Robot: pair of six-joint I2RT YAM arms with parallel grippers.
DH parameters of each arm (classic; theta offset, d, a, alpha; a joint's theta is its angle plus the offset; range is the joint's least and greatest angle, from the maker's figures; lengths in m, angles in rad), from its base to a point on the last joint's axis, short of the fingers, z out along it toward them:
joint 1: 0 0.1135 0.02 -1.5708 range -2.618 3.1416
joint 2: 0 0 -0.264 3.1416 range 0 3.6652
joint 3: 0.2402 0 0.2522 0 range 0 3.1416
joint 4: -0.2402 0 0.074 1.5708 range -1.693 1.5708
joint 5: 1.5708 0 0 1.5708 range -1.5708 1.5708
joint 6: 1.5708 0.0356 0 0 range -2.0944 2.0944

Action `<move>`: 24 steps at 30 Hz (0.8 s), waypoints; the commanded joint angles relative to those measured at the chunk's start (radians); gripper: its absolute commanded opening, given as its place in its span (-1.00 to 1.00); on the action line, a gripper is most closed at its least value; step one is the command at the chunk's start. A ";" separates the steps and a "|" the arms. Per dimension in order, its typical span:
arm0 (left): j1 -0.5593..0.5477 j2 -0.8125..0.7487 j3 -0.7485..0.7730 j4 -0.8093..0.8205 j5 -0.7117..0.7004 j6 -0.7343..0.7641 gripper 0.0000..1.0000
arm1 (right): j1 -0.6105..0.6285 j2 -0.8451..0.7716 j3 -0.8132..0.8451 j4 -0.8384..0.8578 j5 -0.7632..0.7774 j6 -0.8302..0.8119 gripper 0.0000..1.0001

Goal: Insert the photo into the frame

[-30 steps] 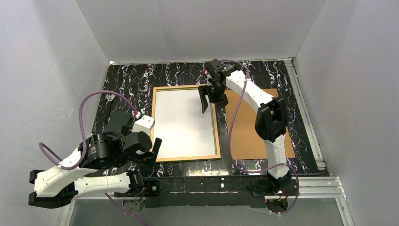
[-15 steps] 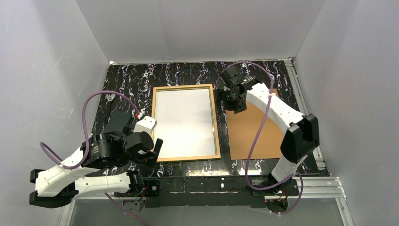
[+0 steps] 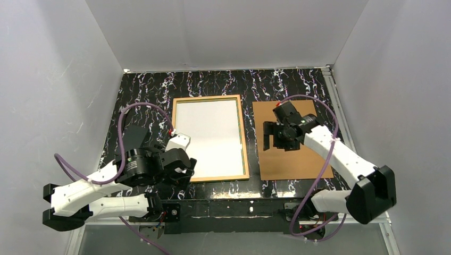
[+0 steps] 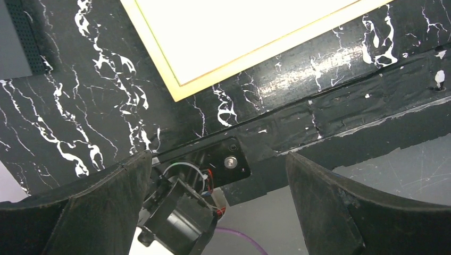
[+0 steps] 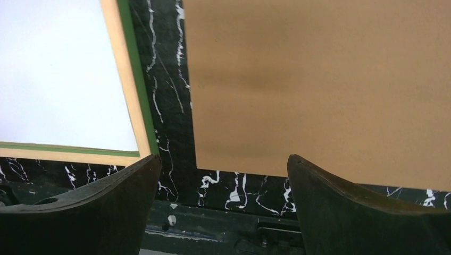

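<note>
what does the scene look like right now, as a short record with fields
table: black, white marbling
frame: flat on the table, wood-coloured back up, left of the backing board
photo: white back up, lying inside the frame's border
backing board: brown, flat on the table, apart from the frame
left gripper: open, empty, by the frame's near left corner
right gripper: open, empty, above the backing board's left part
task state: photo looks placed in the frame; board not on it
</note>
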 commanded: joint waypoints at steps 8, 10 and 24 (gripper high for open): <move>-0.004 0.170 -0.016 0.079 0.095 0.024 0.96 | -0.206 -0.176 -0.134 0.025 -0.094 0.036 0.94; -0.004 0.212 0.001 0.130 0.138 0.053 0.96 | -0.258 -0.181 -0.139 0.030 -0.150 0.025 0.95; 0.098 0.724 0.385 0.233 0.491 0.174 0.96 | -0.797 0.022 -0.110 -0.005 -0.251 0.030 0.97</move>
